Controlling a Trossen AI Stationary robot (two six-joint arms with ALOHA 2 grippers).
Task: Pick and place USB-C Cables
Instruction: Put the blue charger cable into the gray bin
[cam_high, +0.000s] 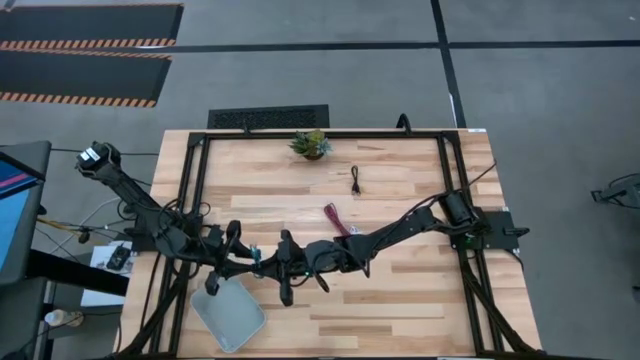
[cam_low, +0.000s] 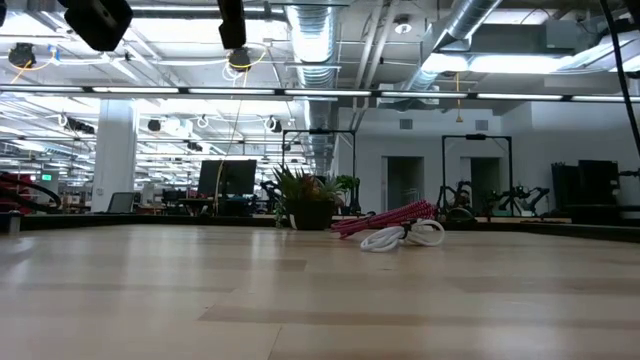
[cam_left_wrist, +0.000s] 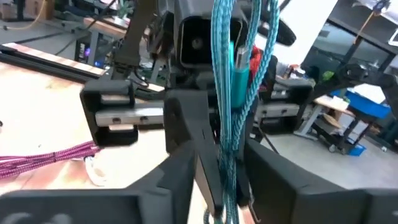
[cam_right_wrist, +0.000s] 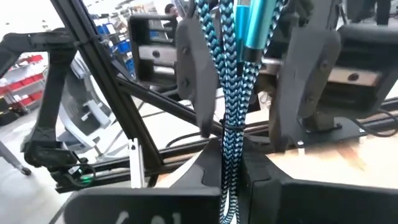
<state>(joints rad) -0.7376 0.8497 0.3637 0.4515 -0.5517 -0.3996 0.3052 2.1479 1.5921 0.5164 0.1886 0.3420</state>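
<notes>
The teal cable (cam_high: 256, 254) is a braided bundle standing upright between my two grippers, above the table's near-left part. My right gripper (cam_right_wrist: 230, 171) is shut on it. My left gripper (cam_left_wrist: 225, 183) is open, and its fingers (cam_right_wrist: 194, 81) stand on either side of the bundle without touching it. The dark red cable (cam_high: 335, 218) and the white cable (cam_low: 400, 237) lie side by side at mid-table. The black cable (cam_high: 356, 180) lies farther back. My right gripper pinches the teal cable's lower end (cam_right_wrist: 231, 149) between its two fingers, coming level from the table's right. The bundle is lifted clear of the table. It rises upright above the fingers, with a teal connector (cam_right_wrist: 255, 25) near its top.
A grey tray (cam_high: 228, 312) sits near the table's near-left corner, just below the grippers. A small potted plant (cam_high: 311, 143) stands at the far edge. A black frame (cam_high: 200, 200) runs round the table, and bare wood lies on the near right.
</notes>
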